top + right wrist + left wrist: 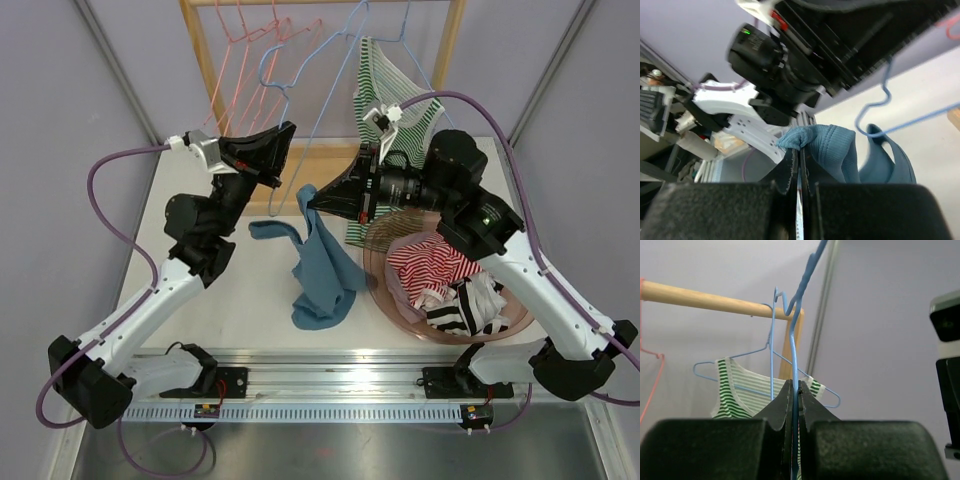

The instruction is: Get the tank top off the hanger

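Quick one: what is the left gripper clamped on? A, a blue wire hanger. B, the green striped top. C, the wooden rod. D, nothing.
A: in the left wrist view the left gripper is shut, with the blue wire hanger pinched between its fingers.

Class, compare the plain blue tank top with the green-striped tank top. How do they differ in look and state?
The blue tank top is plain; the green-striped tank top has green and white stripes. The blue one is pinched by the right gripper and droops to the table; the green-striped one hangs spread on a hanger at the wooden rail. Both are sleeveless.
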You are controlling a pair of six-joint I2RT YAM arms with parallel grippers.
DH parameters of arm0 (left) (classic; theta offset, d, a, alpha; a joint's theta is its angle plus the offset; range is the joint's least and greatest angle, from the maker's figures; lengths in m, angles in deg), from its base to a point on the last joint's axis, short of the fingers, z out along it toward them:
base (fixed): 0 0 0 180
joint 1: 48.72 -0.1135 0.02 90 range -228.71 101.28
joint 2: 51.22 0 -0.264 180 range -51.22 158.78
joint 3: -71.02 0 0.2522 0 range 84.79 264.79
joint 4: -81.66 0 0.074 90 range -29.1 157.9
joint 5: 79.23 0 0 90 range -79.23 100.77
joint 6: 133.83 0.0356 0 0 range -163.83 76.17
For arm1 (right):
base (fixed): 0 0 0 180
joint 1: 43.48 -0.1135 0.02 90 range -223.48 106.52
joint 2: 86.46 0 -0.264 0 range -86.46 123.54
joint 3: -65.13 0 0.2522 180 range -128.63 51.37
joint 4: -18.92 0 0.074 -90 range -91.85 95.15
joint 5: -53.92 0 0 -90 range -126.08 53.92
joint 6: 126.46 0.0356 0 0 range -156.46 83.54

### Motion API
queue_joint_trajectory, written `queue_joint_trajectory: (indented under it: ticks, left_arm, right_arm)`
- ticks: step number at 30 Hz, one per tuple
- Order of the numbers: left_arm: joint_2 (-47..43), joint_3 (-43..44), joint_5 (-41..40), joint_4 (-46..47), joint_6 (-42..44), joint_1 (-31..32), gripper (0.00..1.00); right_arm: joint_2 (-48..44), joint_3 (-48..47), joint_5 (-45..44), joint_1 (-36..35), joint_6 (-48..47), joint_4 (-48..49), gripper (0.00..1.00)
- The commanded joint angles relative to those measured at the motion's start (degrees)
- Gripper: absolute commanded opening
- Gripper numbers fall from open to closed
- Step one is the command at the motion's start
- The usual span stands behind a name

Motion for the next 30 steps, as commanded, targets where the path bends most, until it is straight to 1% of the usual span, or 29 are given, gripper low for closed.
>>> queue_joint_trajectory:
  ticks: [1,2,4,5,7,8,9,10,11,12,13,14,16,17,18,20,21,24,25,26,27,28,30]
  left_arm:
    - [-3.6,-2.7,-9.7,9.9,2.1,0.7,0.0]
    - [-4.3,-2.2,-10.9,5.1,2.2,0.7,0.0]
    - [-4.5,-0.9,-13.3,1.0,1.9,0.7,0.0]
    - [-4.6,-0.3,-14.9,-3.1,1.7,0.7,0.0]
    - [-4.4,2.2,-15.4,-7.7,0.7,0.7,0.0]
    - [-4.2,3.4,-16.1,-13.2,0.8,0.7,0.0]
    - [-3.4,4.4,-16.2,-15.9,0.6,0.7,0.0]
    - [-2.9,5.8,-16.6,-18.4,0.4,0.7,0.0]
    - [-2.4,8.4,-17.5,-23.6,0.3,0.7,0.0]
    - [-0.9,9.8,-17.8,-25.7,0.2,0.7,0.0]
    - [-0.2,11.0,-18.2,-27.8,0.2,0.7,0.0]
    - [0.7,13.7,-18.8,-31.0,0.2,0.7,0.0]
    - [3.7,16.9,-19.3,-34.6,0.2,0.6,0.0]
    - [4.8,18.8,-19.6,-37.9,0.2,0.5,0.0]
    - [5.9,22.3,-19.5,-39.5,0.3,0.4,0.0]
    - [9.5,26.2,-19.3,-44.0,0.3,-0.2,0.0]
    - [10.9,30.0,-19.0,-45.3,0.1,-0.4,0.0]
    - [15.7,35.4,-17.2,-48.9,-0.1,-1.7,0.0]
    - [17.0,39.6,-16.6,-49.9,-0.3,-2.1,0.0]
    - [20.1,42.5,-15.5,-52.5,-0.2,-2.8,0.0]
    - [21.4,44.9,-15.4,-53.5,0.2,-3.0,0.0]
    - [23.1,49.7,-15.5,-54.5,0.6,-3.1,0.0]
    - [27.6,54.2,-15.5,-57.4,0.7,-3.8,0.0]
  right_arm:
    - [0.2,3.9,-5.0,-0.6,-3.1,-1.7,0.0]
    - [0.2,7.0,-5.5,-0.8,-3.0,-1.0,0.0]
    - [0.0,10.5,-5.9,-1.1,-2.4,0.9,0.0]
    - [-0.2,13.8,-6.7,-1.3,-2.0,2.8,0.0]
    - [-1.0,16.5,-8.5,-1.5,-1.9,3.8,0.0]
    - [-1.1,19.2,-11.0,-1.5,-1.9,4.7,0.01]
    - [-1.2,20.3,-12.0,-1.5,-1.8,4.9,0.05]
    - [-1.2,22.3,-13.2,-1.5,-1.8,4.7,0.29]
    - [-1.2,23.0,-14.8,-1.5,-1.9,4.5,0.38]
    - [-1.2,23.7,-15.4,-1.5,-1.9,4.1,0.45]
    - [-1.2,24.6,-15.8,-1.5,-2.0,3.9,0.55]
    - [-1.2,24.9,-16.6,-1.6,-2.2,3.4,0.76]
    - [-1.9,25.1,-18.5,-1.5,-2.7,1.8,0.93]
    - [-2.3,25.1,-19.3,-1.5,-3.3,1.3,0.99]
    - [-2.7,25.1,-20.0,-1.5,-3.5,0.9,1.0]
    - [-4.1,25.4,-22.1,-1.5,-4.2,-0.5,0.99]
    - [-4.8,25.7,-22.5,-1.6,-4.4,-0.7,1.0]
    - [-6.8,26.8,-23.6,-1.6,-4.5,-1.6,0.99]
    - [-7.7,27.5,-23.6,-1.5,-4.4,-1.7,1.0]
    - [-8.2,27.9,-23.9,-1.5,-4.2,-2.2,0.99]
    - [-8.7,28.3,-24.1,-1.5,-4.1,-2.5,0.99]
    - [-9.8,29.2,-24.4,-1.5,-4.0,-2.8,1.0]
    - [-11.3,30.5,-25.1,-1.5,-2.9,-3.2,1.0]
